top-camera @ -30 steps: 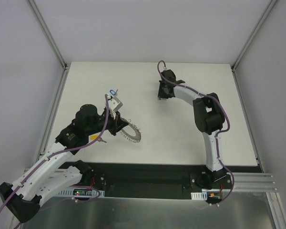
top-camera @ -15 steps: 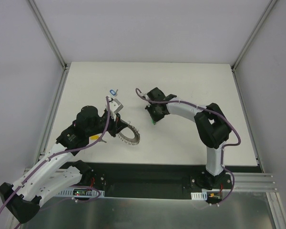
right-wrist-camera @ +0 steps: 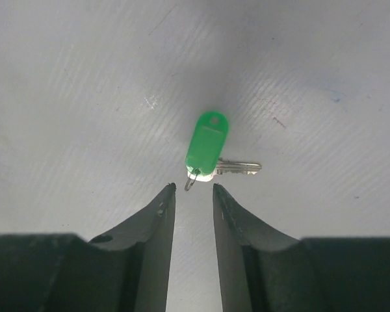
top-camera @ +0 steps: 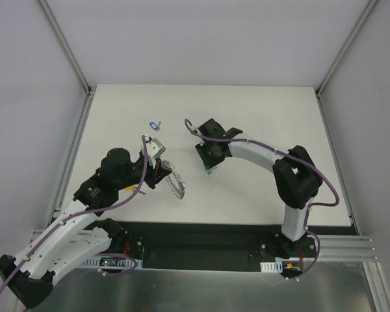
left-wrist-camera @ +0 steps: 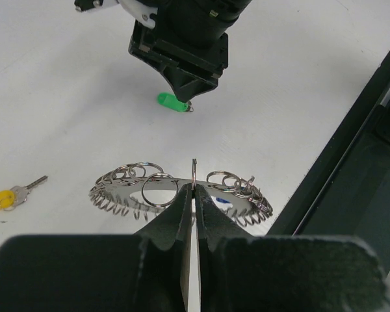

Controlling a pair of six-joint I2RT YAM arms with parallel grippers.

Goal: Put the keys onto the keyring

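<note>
here, left claw [left-wrist-camera: 194,192] clamps the keyring [left-wrist-camera: 221,199]; right claw [right-wrist-camera: 194,189] stands parted by the green key [right-wrist-camera: 207,146].

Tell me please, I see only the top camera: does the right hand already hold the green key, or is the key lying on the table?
Observer: The green key lies flat on the table, just beyond the tips of the right hand, which is open and holds nothing.
Operator: Thank you. And the left hand, does it grip the keyring?
Observer: Yes. The left hand is shut on the rim of the keyring, which already carries several small loose rings.
</note>
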